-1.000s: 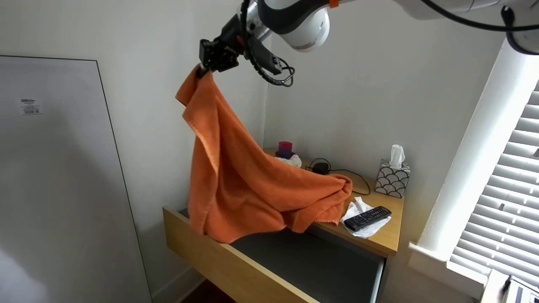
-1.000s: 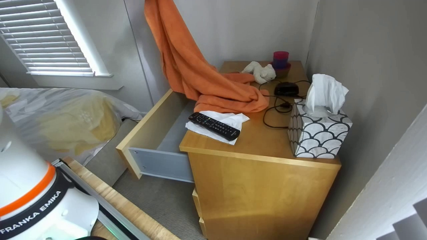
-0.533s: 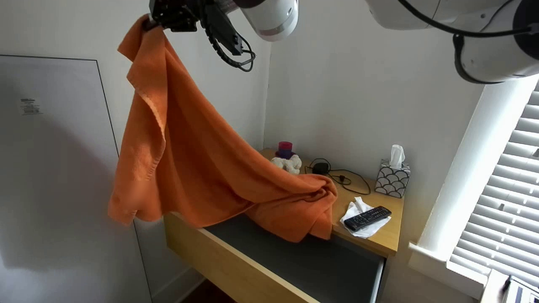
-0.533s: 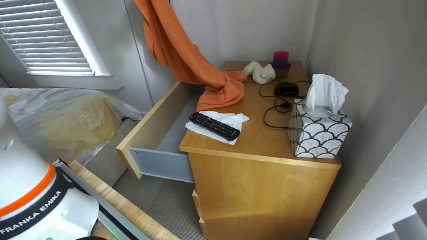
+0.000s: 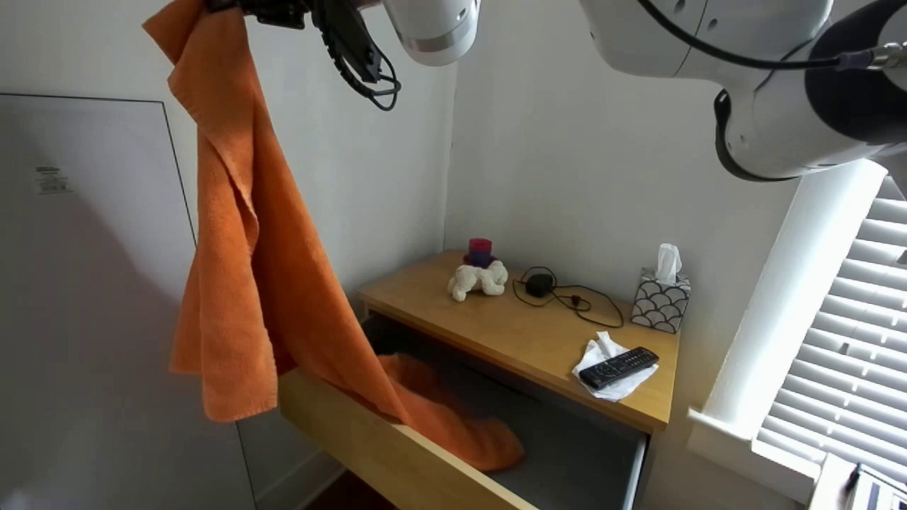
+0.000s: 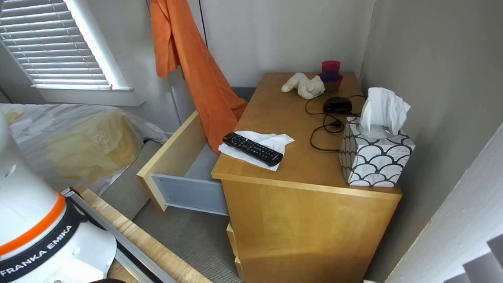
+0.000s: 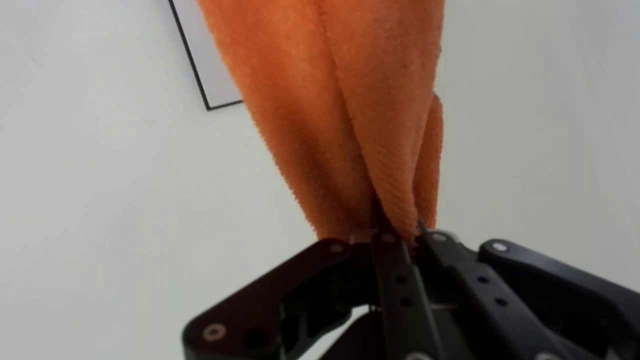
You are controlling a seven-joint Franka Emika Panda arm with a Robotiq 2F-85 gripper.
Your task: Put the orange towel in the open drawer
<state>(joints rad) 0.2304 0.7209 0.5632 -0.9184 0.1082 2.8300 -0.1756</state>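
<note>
- Wrist view: the black gripper (image 7: 407, 235) was clamped on a bunched end of the orange towel (image 7: 325, 100).
- In an exterior view: the towel slanted across the front of the open drawer (image 5: 382, 448), its lower end inside, a loose fold hanging outside.
- In an exterior view: the towel reached down into the drawer; a black remote (image 6: 252, 148) lay on white paper (image 6: 281, 140) atop the desk (image 6: 300, 165).

Orange towel (image 5: 290, 283) aloft (in long folds), one end inside the open drawer (image 5: 368, 443).
</note>
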